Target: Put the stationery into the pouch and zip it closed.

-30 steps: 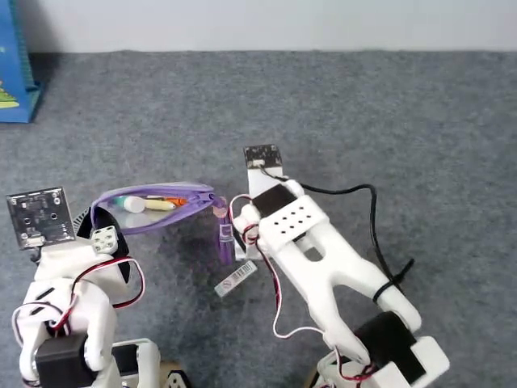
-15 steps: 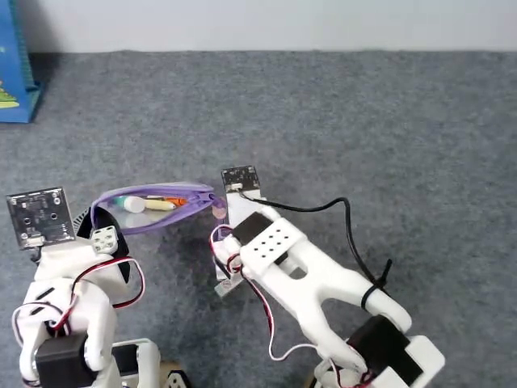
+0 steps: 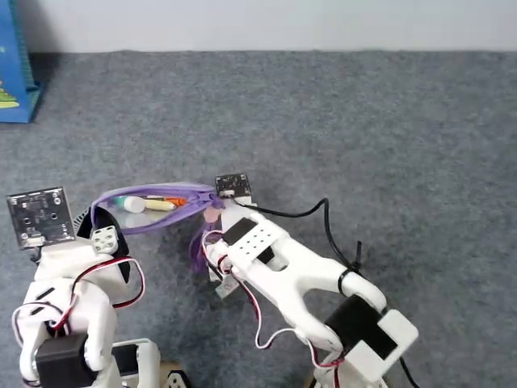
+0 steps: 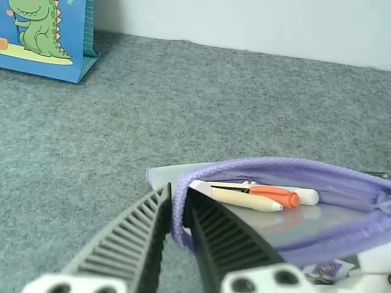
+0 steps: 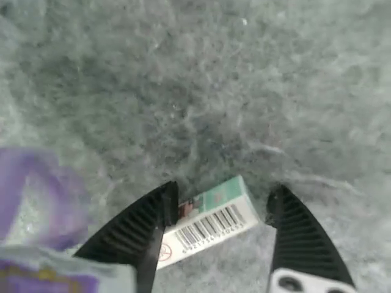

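A clear pouch [image 3: 153,208] with a purple zipper lies open on the grey carpet. It holds an orange pen [image 4: 275,192], a cream pen [image 4: 244,199] and a white item. My left gripper [image 4: 174,210] is shut on the pouch's purple rim at its left end [image 3: 98,222]. A small box with a barcode [image 5: 211,223] lies near the pouch's right end. My right gripper [image 5: 224,189] hangs open over it, one finger on each side. In the high view the box [image 3: 229,284] peeks out from under the right arm. A purple item [image 3: 198,242] lies beside that gripper.
A blue picture box [image 3: 14,65] stands at the far left by the wall [image 3: 323,24]. Bare carpet stretches across the back and right of the table. The right arm's black cable [image 3: 323,218] trails behind it.
The right arm has swung left toward the pouch and now sits over the barcode box. The purple item has shifted left with it. The left arm and pouch have stayed still.
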Motion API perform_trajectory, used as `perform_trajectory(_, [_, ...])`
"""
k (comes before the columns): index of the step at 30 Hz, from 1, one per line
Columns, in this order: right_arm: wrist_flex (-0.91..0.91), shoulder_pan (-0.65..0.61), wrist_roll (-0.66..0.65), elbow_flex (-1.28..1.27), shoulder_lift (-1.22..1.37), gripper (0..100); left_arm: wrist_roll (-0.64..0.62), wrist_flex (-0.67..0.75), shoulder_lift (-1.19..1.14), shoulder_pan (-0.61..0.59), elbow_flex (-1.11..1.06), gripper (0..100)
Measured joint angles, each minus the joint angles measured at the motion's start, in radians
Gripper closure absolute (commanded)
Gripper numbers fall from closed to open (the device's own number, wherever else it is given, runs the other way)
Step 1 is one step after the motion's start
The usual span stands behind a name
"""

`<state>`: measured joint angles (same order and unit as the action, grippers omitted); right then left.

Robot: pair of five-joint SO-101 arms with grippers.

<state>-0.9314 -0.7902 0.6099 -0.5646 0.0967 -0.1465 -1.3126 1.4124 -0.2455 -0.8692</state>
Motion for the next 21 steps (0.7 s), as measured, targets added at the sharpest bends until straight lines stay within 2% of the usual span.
perform_trajectory(5, [0.003,0.006,0.000,0.002,0.020,99.8,0.000,0.000,0.000,0.000,0.000,99])
perform_trajectory(7, [-0.002,0.017,-0.002,0.000,0.014,95.7,0.000,0.000,0.000,0.000,0.000,99])
perform_trajectory(10, [-0.040,0.037,-0.002,-0.002,0.002,99.5,0.000,0.000,0.000,0.000,0.000,99])
perform_trajectory(16, [-0.101,0.075,-0.025,-0.002,-0.064,99.1,0.000,0.000,0.011,0.000,-0.015,99])
perform_trajectory(21, [-0.138,0.164,-0.086,-0.002,-0.161,99.1,0.000,0.000,0.012,0.000,-0.015,99])
